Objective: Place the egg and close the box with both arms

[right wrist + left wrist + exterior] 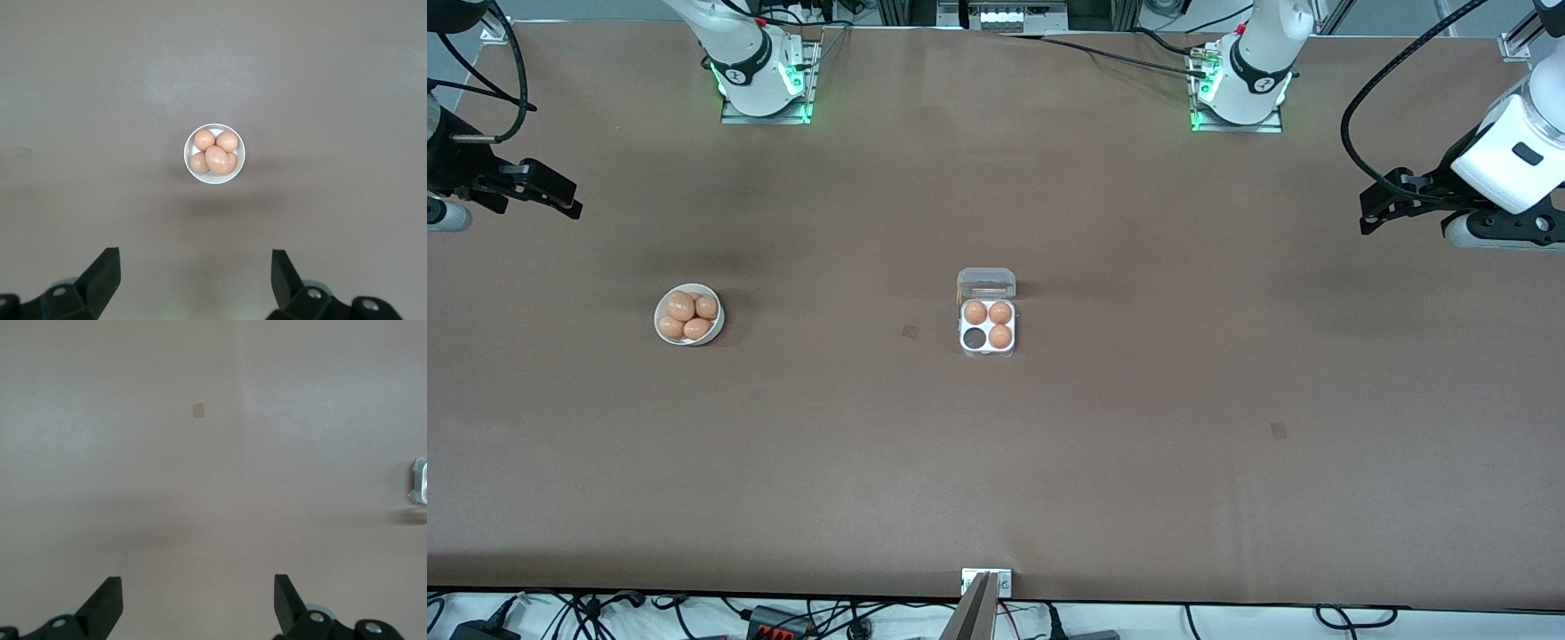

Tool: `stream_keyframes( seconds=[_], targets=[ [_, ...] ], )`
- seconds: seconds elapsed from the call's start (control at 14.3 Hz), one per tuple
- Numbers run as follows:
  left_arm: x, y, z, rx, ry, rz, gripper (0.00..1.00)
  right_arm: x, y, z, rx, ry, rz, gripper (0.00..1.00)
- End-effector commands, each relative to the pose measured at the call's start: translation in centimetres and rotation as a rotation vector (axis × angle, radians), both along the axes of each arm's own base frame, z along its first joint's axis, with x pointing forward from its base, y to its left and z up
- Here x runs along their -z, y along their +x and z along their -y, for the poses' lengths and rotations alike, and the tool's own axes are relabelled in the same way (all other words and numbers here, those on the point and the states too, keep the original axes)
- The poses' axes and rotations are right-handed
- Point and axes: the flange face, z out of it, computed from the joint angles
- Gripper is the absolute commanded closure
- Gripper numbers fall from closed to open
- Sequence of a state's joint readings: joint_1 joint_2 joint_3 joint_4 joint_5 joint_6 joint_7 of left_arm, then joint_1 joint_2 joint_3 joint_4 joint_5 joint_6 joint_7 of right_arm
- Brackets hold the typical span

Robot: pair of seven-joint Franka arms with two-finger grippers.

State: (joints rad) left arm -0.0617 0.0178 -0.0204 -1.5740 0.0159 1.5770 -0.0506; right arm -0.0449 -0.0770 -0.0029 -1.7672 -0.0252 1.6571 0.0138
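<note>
We see the box [987, 324] open with three eggs [988, 313]; the bowl [689, 316] holds several. Our left gripper [198, 603] and right gripper [195, 280] hang wide over the table [1138, 400] ends.

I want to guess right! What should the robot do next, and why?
Probably the right gripper, jaws open, should lower to the bowl and take an egg: the box lies open with one empty cell. The left gripper waits, open.

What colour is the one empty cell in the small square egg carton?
Dark grey to black, in the white four-cell tray of the small square egg carton, seen best in the front view.
</note>
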Motion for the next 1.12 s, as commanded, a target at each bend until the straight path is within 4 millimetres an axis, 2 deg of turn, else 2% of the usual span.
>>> stream_keyframes(
  seconds=[0.0,0.28,0.35,0.63,1.05],
  targets=[
    [-0.1,-0.5,-0.2,0.016,0.010,-0.014,0.00,-0.8,-0.8,0.0,-0.016,0.007,0.002,0.00],
    [-0.2,-0.6,-0.2,0.013,0.009,-0.022,0.00,-0.5,-0.5,0.1,-0.016,0.007,0.002,0.00],
    [-0.2,-0.6,-0.2,0.013,0.009,-0.022,0.00,0.6,0.1,0.0,-0.018,0.003,-0.010,0.00],
    [-0.2,-0.6,-0.4,0.008,0.009,-0.020,0.00,7.9,3.4,0.1,-0.021,0.006,-0.058,0.00],
    [-0.1,-0.6,-0.6,0.003,0.008,-0.026,0.00,17.8,5.7,1.5,-0.002,0.011,-0.192,0.00]
  ],
)
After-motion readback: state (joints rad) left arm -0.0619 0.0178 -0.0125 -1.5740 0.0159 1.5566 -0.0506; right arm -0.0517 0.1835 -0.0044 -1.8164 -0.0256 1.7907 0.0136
